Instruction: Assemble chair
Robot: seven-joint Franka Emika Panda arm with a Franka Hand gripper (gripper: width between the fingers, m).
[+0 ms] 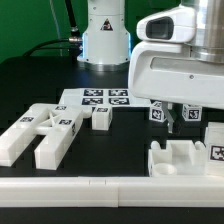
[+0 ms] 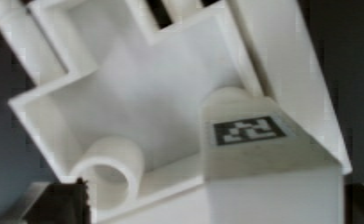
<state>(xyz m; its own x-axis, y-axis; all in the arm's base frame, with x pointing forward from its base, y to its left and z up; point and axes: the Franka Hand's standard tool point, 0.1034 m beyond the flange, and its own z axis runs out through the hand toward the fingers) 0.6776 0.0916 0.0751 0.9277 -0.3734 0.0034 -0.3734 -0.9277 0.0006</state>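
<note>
A matte black table point(image 1: 120, 140) fills the scene, with a green backdrop point(image 1: 25, 25) and dark cables point(image 1: 68, 25) behind it and the arm's white base point(image 1: 105, 40) standing at the far side. A long plain white rail point(image 1: 100, 192) runs along the near edge, and the marker board point(image 1: 95, 98) lies flat towards the back. The chair is in loose parts. One frame with two long legs joined by crosspieces lies at the exterior view's left. There are three small cubes: one point(image 1: 101, 118) just in front of the marker board, and two tagged ones point(image 1: 157, 112) point(image 1: 193, 113) under the arm's housing. One notched block point(image 1: 185, 155) with a tag on its end sits at the front on the exterior view's right, close to the rail. The gripper point(image 1: 172, 122) hangs in front of the two tagged cubes, towards the right, directly above the notched block point(image 2: 161, 110), which crowds the wrist view. The fingers are mostly hidden, but they stand wide open and hold nothing. Bare table lies between the frame and the notched block.
</note>
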